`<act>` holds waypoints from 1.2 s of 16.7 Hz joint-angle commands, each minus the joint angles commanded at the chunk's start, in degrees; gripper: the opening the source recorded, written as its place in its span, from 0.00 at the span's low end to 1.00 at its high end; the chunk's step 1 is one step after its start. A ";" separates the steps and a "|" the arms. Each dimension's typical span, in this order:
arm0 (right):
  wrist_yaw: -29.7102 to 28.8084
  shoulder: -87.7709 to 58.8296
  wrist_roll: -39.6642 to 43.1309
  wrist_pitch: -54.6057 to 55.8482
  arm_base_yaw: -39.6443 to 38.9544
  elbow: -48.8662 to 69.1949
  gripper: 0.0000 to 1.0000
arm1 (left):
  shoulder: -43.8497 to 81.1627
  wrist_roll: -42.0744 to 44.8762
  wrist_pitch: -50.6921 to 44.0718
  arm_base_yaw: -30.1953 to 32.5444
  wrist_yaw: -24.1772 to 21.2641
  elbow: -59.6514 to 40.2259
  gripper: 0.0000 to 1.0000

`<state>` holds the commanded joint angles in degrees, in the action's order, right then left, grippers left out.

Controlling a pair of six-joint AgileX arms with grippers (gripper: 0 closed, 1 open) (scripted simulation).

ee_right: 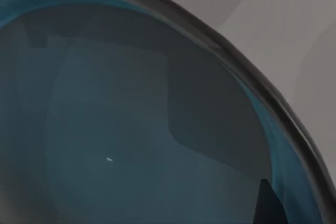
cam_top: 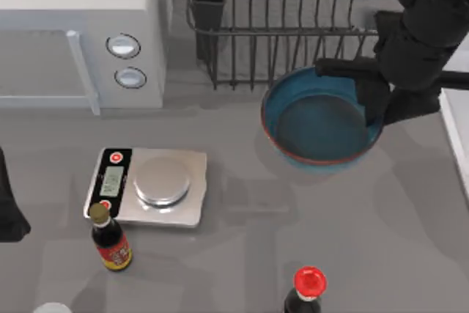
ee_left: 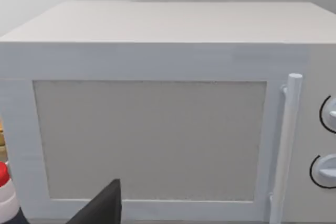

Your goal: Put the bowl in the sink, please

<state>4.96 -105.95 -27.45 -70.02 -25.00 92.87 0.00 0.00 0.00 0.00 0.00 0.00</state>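
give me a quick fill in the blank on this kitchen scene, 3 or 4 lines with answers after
1. The right end effector is at the rim of the ____, a blue dish just in front of the black wire dish rack.
2. The kitchen scale sits in front of the white ____, left of the bowl.
3. The bottle at the table's front edge has a ____ cap.
4. The left wrist view faces the microwave's ____.

Missing words: bowl; microwave; red; door
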 joint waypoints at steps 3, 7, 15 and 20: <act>4.37 2.14 2.57 14.15 5.12 -8.36 0.00 | 0.00 0.00 0.00 0.00 0.00 0.00 1.00; 10.48 4.16 7.06 39.38 14.75 -21.87 0.00 | 0.00 0.00 0.00 0.00 0.00 0.00 1.00; 19.93 11.18 18.64 92.37 37.31 -47.98 0.00 | 0.00 0.00 0.00 0.00 0.00 0.00 1.00; 22.88 16.71 24.17 112.79 49.05 -56.17 0.00 | 0.00 0.00 0.00 0.00 0.00 0.00 1.00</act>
<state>27.84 -89.24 -3.28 42.76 24.05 36.70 0.00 0.00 0.00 0.00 0.00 0.00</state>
